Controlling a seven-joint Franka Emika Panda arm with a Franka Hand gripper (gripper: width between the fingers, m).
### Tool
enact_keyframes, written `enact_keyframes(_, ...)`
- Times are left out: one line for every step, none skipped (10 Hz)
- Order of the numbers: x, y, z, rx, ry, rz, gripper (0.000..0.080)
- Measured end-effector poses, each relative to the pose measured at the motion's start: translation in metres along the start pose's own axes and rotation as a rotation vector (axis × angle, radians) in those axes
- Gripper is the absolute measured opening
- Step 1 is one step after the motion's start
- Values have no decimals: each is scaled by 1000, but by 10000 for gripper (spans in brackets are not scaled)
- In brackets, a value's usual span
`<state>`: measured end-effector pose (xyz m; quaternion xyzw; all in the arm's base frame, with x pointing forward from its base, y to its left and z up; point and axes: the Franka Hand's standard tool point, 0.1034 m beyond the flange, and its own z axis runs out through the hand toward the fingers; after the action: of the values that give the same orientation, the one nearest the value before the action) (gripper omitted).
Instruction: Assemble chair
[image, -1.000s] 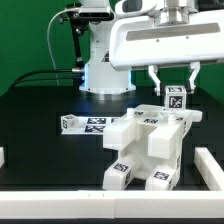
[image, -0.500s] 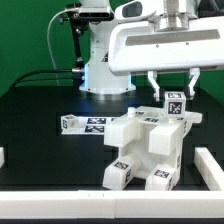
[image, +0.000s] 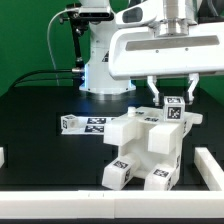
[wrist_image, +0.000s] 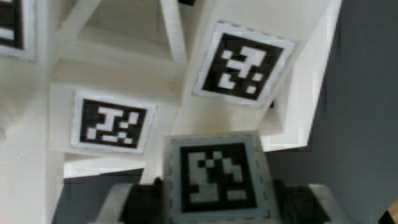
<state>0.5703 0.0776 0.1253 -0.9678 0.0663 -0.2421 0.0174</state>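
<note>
Seemingly, jaws clasp a white, tag-marked chair part (image: 173, 107) over the assembly (image: 148, 148).

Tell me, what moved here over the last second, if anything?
The arm came down a little, carrying the small tagged part between its jaws closer to the half-built chair. Nothing was newly grabbed or let go. The chair and the bar lying beside it stayed where they were.
</note>
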Motion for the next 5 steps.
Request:
enact_keyframes(1,1,2,-1,21,-5,284)
enact_keyframes(2,2,3,-2,36,-8,284)
enact_keyframes(3,2,4,-2,47,-18,284)
enact_keyframes(5,3,5,-3,62,-25,284)
enact_keyframes(5,3,5,-3,63,-28,284)
